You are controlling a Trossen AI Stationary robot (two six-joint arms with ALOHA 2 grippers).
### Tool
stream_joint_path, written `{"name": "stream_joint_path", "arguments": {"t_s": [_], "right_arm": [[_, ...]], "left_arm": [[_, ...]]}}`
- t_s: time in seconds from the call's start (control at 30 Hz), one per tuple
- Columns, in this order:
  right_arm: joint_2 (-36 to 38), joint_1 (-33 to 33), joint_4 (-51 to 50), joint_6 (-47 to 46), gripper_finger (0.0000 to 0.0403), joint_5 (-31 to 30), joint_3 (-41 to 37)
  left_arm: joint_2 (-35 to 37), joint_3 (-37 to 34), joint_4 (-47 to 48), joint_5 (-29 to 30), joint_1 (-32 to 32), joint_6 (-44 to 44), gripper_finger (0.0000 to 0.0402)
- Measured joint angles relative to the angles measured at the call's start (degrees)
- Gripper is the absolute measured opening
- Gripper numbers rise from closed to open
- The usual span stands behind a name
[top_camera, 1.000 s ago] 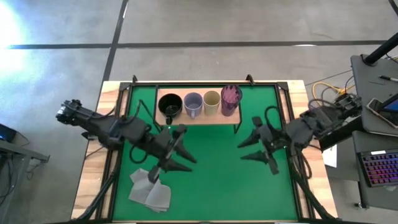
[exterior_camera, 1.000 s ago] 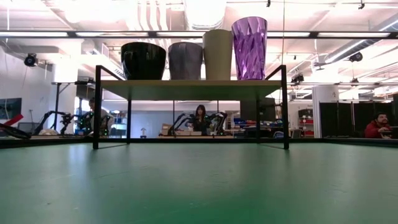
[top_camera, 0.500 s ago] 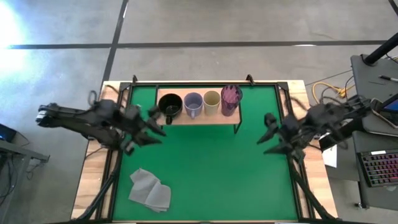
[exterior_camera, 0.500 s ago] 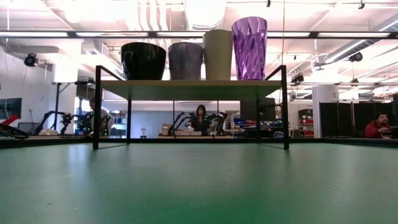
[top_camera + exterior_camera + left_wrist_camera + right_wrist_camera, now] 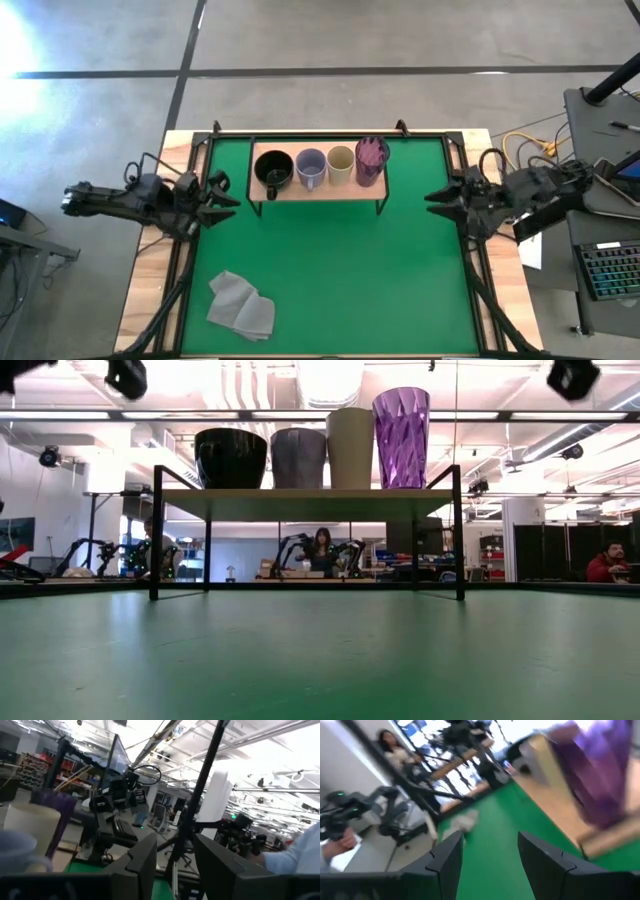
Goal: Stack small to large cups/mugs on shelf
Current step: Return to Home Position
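Observation:
Four cups stand in a row on the light-wood shelf [image 5: 300, 190] at the far middle of the green mat: black mug [image 5: 272, 170], lavender-grey mug [image 5: 311, 167], tan cup [image 5: 341, 163], purple tumbler [image 5: 371, 158]. In the low view they stand upright on their bases on the shelf [image 5: 305, 503], from the black mug [image 5: 231, 457] to the tumbler [image 5: 401, 436]. My left gripper [image 5: 222, 196] is open and empty at the mat's left edge. My right gripper [image 5: 438, 200] is open and empty at the mat's right edge.
A grey folded cloth [image 5: 241, 304] lies on the mat near the front left. The shelf's thin black legs [image 5: 156, 535] stand on the mat. A desk with a keyboard [image 5: 610, 272] stands right of the table. People sit in the room behind.
Both arms have drawn back from the mat's middle. My left gripper has gone toward the table's left edge and farther back. My right gripper has gone toward the right edge. The cups and the cloth have stayed in place.

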State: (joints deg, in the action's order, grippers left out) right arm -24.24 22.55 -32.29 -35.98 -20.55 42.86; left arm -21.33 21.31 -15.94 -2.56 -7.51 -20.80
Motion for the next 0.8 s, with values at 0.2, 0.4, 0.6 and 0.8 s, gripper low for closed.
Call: {"name": "stream_joint_path", "arguments": {"t_s": [0.2,0.4,0.6,0.8], "right_arm": [[4.07,0.19,10.22,9.35,0.0183,12.28,-8.91],[7.7,0.19,23.71,14.82,0.0183,18.0,-19.29],[12.67,0.19,31.74,13.31,0.0183,18.1,-27.92],[18.4,0.19,36.22,15.24,0.0183,17.96,-35.48]], "left_arm": [[11.11,-10.05,-0.41,-1.54,-0.06,-2.28,0.0116],[20.17,-20.24,-0.16,-4.64,-0.09,-7.42,0.0116],[17.52,-20.78,3.45,-4.65,-0.09,-8.58,0.0116],[17.28,-20.82,12.86,-4.63,-0.09,-8.82,0.0116]]}}
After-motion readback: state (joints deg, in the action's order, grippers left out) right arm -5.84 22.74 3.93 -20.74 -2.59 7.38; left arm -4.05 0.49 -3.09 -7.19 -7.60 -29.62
